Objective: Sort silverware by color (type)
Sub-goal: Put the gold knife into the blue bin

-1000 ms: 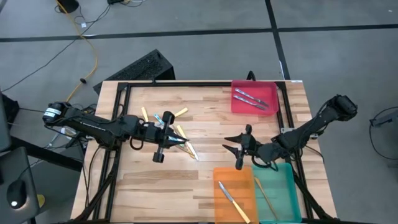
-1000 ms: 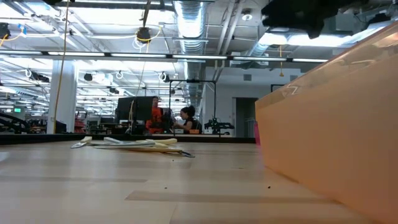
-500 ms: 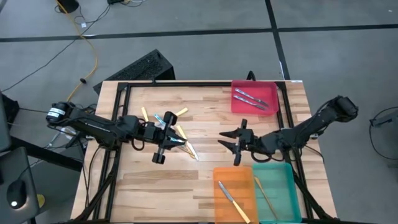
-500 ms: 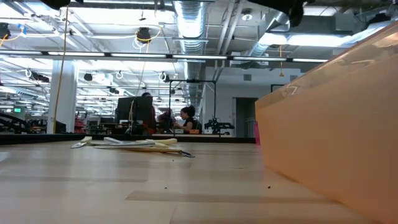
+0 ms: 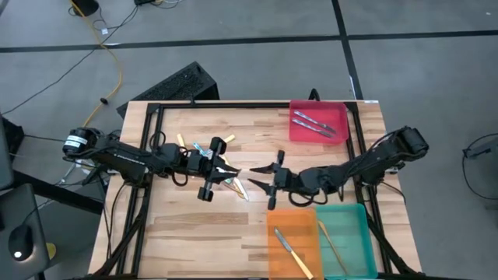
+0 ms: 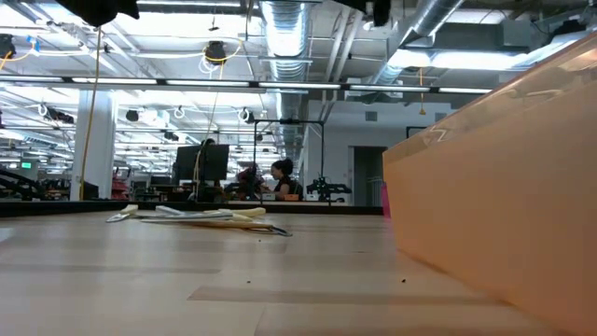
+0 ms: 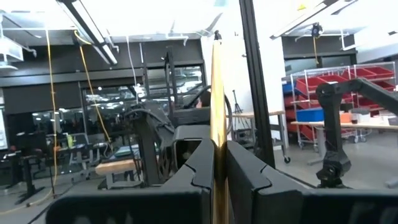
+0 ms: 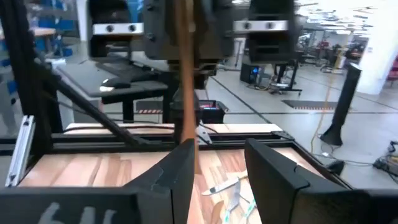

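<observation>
My left gripper (image 5: 227,167) hovers above the table's middle, shut on a tan wood-coloured utensil (image 7: 216,93) that stands upright. My right gripper (image 5: 257,177) faces it from the right, open. The utensil (image 8: 183,74) is still ahead of its fingertips, not between its fingers. More silverware (image 5: 208,148), with yellow and light-blue handles, lies flat on the table under and beside the left gripper. The low view shows that pile (image 6: 201,215) too. My left gripper pinches the thin utensil between its two fingers, at a spot (image 7: 216,142) back from the free end. The utensil runs up and down, across the fingers, and is lifted clear of the table. My right gripper: I cannot tell whether its finger touches the utensil.
A red tray (image 5: 336,117) with two silver utensils stands at the far right. An orange tray (image 5: 305,225) holding a yellow-handled utensil and a teal tray (image 5: 354,225) holding a tan one stand at the near edge. A black frame (image 5: 233,105) borders the table.
My right gripper has travelled toward the table's left, from above the bare table just beyond the orange tray to just in front of the left gripper, rolling as it went and staying open. My left gripper has edged toward the right with the utensil.
</observation>
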You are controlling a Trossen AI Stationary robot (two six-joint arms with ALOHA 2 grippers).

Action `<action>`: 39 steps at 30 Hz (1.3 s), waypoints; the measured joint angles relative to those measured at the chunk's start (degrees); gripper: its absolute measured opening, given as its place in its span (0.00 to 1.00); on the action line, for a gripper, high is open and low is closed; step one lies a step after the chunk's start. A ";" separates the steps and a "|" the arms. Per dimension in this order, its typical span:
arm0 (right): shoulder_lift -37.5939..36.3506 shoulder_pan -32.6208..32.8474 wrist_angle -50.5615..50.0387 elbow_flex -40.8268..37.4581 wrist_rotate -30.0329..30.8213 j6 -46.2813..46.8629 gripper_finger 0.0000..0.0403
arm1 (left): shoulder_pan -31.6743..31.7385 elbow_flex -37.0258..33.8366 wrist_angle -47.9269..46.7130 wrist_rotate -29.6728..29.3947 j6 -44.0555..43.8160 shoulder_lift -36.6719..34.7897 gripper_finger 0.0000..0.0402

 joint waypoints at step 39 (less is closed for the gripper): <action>10.77 -4.11 0.39 13.49 -13.97 -1.24 0.41 | 0.01 0.00 -0.81 0.20 0.84 -0.04 0.02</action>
